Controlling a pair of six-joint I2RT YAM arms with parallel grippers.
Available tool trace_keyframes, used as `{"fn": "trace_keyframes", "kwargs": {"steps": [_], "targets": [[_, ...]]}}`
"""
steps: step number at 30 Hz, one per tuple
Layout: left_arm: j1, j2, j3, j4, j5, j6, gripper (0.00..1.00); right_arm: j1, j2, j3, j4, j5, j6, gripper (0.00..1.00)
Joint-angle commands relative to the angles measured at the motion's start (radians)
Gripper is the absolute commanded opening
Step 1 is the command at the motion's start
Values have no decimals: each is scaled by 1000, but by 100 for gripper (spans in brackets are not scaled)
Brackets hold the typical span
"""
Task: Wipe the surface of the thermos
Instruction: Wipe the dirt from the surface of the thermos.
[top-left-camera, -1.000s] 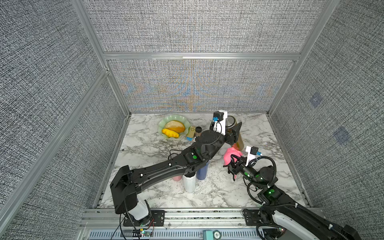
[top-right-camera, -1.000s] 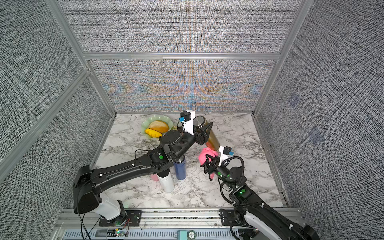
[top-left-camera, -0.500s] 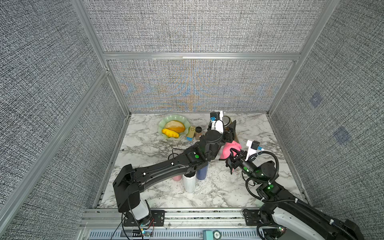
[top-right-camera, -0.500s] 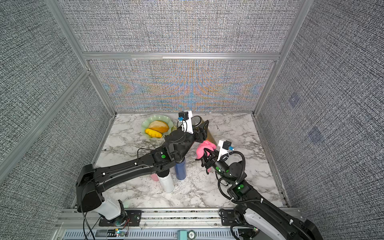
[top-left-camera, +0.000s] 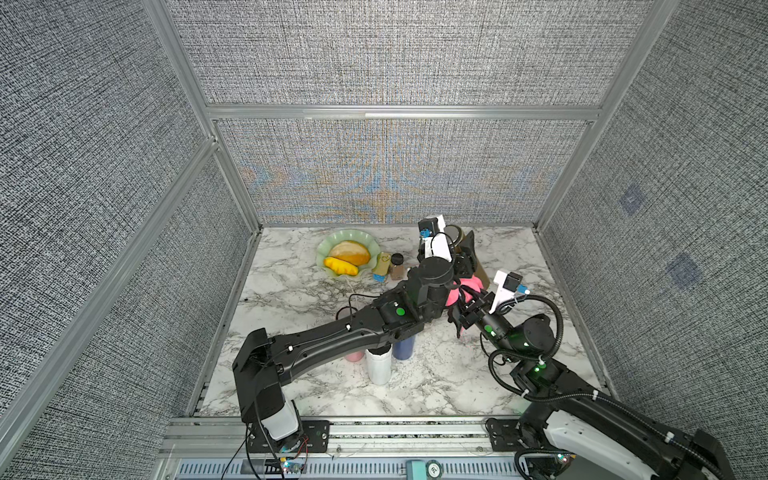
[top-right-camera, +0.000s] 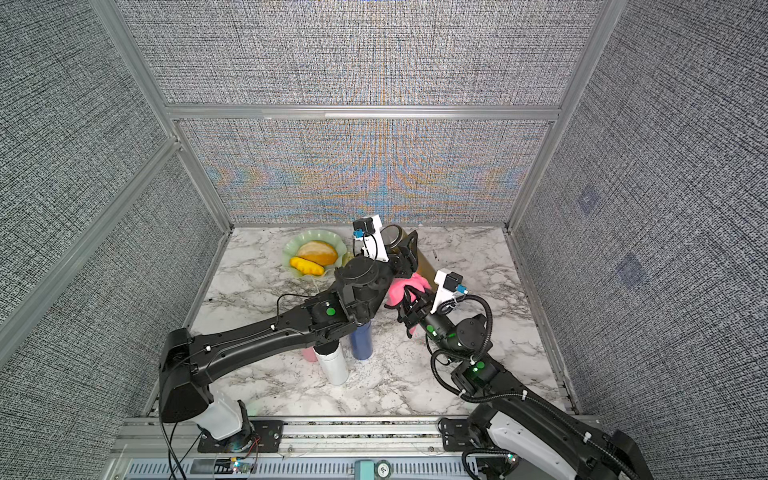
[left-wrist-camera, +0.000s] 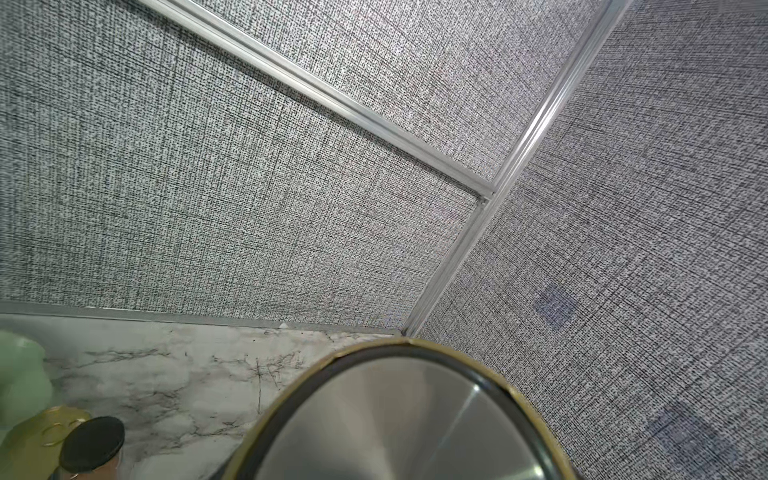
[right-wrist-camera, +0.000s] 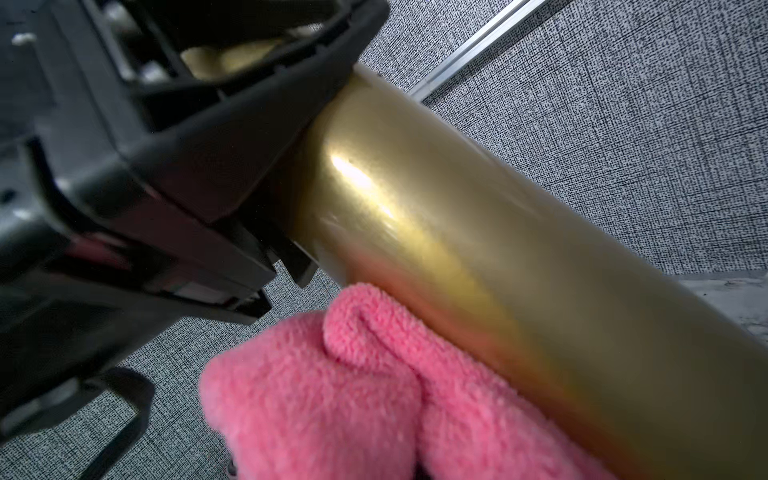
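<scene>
Thermos (top-left-camera: 478, 266): gold and tilted, at the back of the marble table (top-left-camera: 291, 299), right of centre. Whether its base touches the table cannot be told.
Green plate (top-left-camera: 323, 255): back of the table, left of the thermos, holding yellow and orange food.
Pink cup (top-left-camera: 353, 356): near the front, mostly hidden under the left arm.
White bottle (top-left-camera: 379, 370): upright, just beside the pink cup.
Small jar (top-left-camera: 397, 268): black lid, between the green plate and the thermos.
Blue bottle (top-left-camera: 404, 348): upright, just beside the white bottle.
Left gripper (top-left-camera: 462, 249): jaws clamped on the thermos's upper body.
Pink cloth (top-left-camera: 469, 286): bunched, pressed against the thermos's side below the left gripper, as the right wrist view (right-wrist-camera: 353, 395) shows.
Right gripper (top-left-camera: 462, 306): jaws closed on the pink cloth.
</scene>
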Motion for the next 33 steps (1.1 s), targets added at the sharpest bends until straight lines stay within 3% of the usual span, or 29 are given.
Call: {"fn": "trace_keyframes", "kwargs": {"steps": [1, 4, 7, 14, 17, 20, 26, 33], "targets": [[-24, -1, -1, -64, -28, -45, 0, -3, 14, -66, 58, 128, 0, 0], [-37, -13, -46, 8, -69, -33, 0, -3, -2, -195, 155, 208, -10, 0], [-48, -14, -58, 64, -107, 2, 0, -3, -39, -215, 137, 212, -27, 0], [-54, 126, 294, -404, -168, 5, 0, 56, -9, 6, 25, 109, -89, 0], [-56, 169, 382, -564, -257, -90, 0, 77, 54, 47, 45, 101, -94, 0], [-56, 152, 344, -534, -210, -118, 0, 78, 84, -3, 81, 162, -80, 0], [-56, 39, 136, -371, -198, -197, 0, 78, 42, -198, 205, 281, -81, 0], [-57, 26, 147, -408, -126, -294, 0, 137, 30, -45, 152, 268, -180, 0]]}}
